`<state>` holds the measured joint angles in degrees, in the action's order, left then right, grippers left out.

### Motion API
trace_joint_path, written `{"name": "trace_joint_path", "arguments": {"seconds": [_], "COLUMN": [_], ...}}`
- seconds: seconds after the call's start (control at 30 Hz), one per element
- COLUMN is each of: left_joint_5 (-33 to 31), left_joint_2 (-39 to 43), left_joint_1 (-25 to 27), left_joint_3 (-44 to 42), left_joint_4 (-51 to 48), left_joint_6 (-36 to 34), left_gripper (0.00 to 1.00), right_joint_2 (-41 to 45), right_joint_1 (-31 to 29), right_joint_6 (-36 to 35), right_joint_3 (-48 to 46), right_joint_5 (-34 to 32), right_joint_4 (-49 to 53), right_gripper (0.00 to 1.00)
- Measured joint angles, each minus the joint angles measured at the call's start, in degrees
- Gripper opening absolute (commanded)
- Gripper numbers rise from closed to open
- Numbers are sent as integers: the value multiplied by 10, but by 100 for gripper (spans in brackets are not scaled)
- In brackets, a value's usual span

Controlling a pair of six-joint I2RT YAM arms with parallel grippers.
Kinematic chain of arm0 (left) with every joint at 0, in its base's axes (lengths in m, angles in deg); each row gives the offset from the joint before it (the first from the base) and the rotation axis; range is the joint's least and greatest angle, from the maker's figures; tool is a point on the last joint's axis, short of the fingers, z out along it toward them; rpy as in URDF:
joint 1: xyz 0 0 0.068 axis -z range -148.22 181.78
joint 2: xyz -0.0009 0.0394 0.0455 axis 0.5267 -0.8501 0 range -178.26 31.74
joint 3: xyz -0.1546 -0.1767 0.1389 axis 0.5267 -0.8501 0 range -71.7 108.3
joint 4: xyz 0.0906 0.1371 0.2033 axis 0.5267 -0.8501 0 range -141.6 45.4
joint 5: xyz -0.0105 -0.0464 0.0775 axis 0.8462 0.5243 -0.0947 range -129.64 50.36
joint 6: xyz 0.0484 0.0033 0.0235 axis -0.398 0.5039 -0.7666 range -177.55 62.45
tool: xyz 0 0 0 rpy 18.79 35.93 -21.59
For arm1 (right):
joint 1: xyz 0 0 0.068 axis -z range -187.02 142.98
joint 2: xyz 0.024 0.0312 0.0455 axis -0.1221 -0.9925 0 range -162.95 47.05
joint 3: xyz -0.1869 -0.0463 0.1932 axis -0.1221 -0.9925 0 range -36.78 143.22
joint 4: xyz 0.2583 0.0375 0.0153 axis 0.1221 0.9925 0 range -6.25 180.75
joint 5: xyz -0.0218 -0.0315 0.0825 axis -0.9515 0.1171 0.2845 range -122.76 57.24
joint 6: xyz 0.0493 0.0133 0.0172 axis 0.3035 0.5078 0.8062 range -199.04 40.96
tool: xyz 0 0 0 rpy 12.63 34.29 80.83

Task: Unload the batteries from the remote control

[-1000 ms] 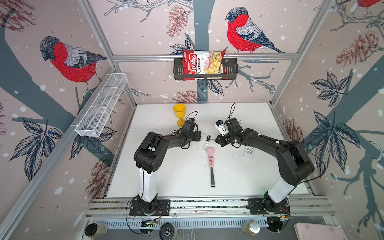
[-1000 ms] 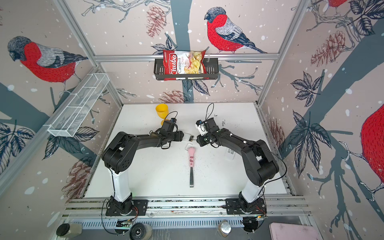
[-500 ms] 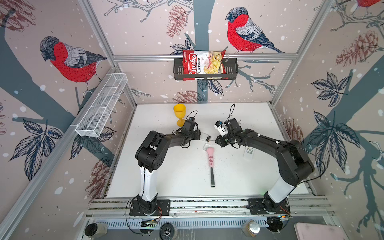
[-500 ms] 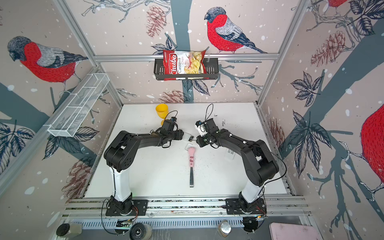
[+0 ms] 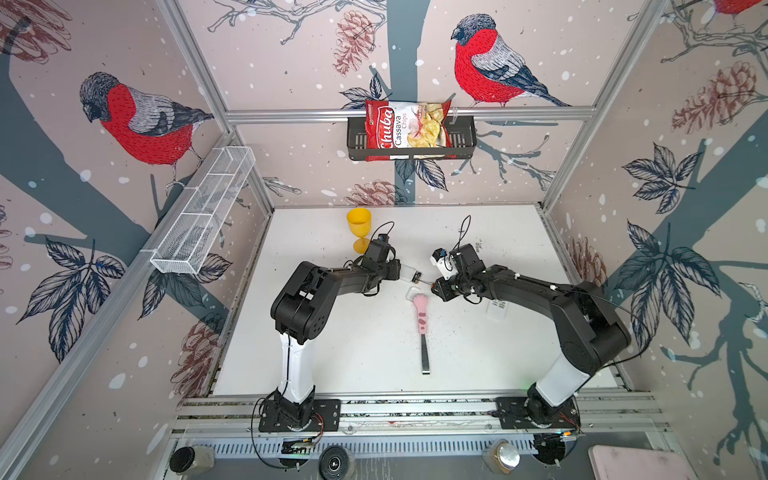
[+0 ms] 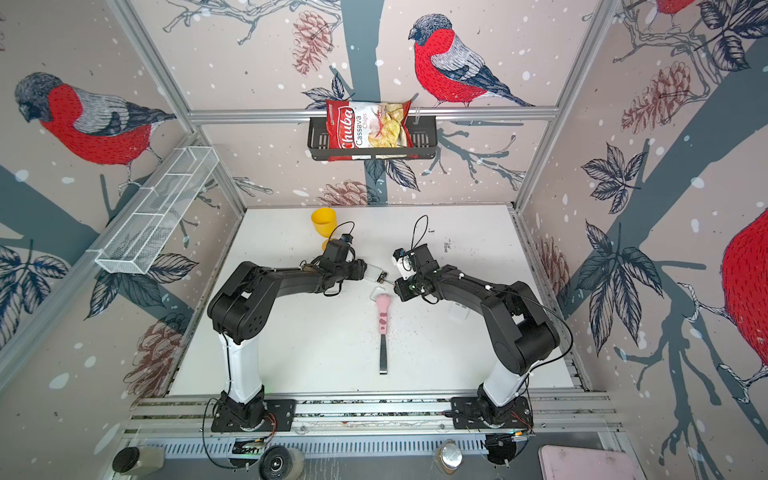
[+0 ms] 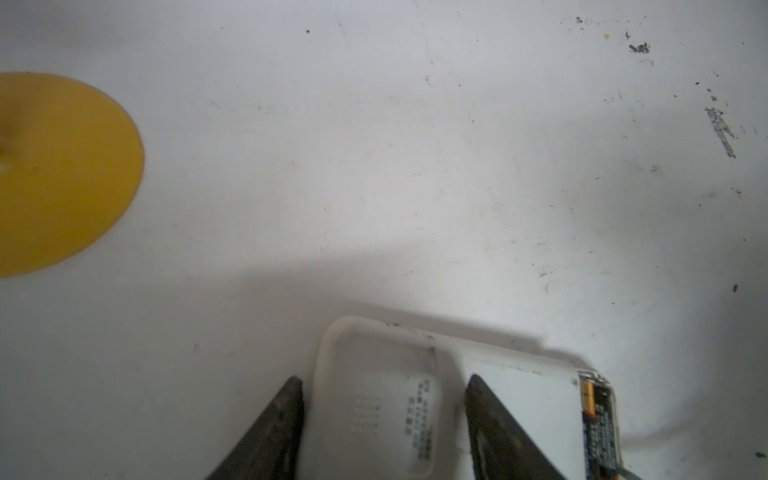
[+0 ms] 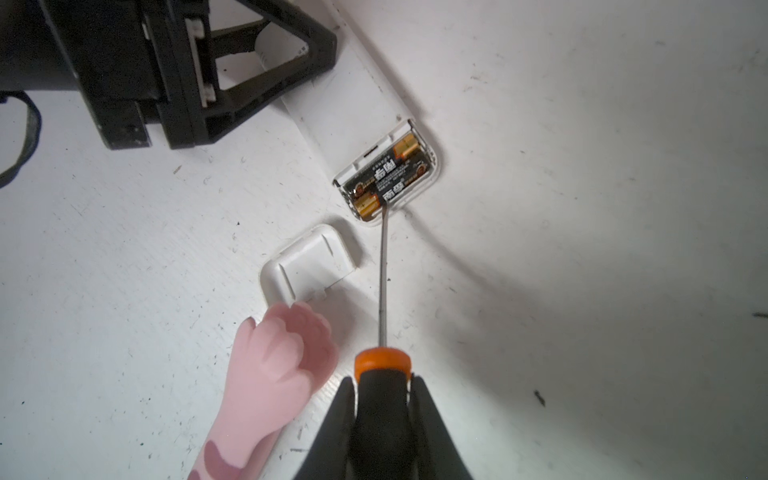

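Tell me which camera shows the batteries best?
The right wrist view. There both batteries lie side by side in the open compartment of the remote, gold ends clear. The left wrist view catches only a sliver; both top views show a tiny dark speck.

Top views: batteries (image 5: 417,275) in remote control (image 5: 409,271) too small to count. Left wrist view: remote cut off at frame edge, partly behind left gripper (image 7: 384,380); yellow cup (image 7: 62,174), well apart from remote, blurred & cut off. Right wrist view: screwdriver (image 8: 384,399) handle & pink tool (image 8: 266,374) cut off.
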<state>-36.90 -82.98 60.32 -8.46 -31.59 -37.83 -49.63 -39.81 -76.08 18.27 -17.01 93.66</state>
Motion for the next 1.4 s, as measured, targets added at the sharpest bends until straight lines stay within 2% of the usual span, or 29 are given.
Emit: {"name": "trace_joint_path", "arguments": {"seconds": [0.7,1.13,1.4], "left_joint_5": [4,17,17], "left_joint_2": [4,10,10], "left_joint_1": [-3,-3,-3], "left_joint_3": [-6,-13,-14], "left_joint_4": [3,0,0], "left_joint_6": [-1,-7,-12], "left_gripper": [57,57,57], "right_joint_2": [17,-15,6], "right_joint_1": [3,3,6], "right_joint_6": [2,-1,2], "right_joint_3": [-47,36,21], "right_joint_5": [6,19,12], "right_joint_4": [-59,-18,-3], "right_gripper": [0,0,0]}}
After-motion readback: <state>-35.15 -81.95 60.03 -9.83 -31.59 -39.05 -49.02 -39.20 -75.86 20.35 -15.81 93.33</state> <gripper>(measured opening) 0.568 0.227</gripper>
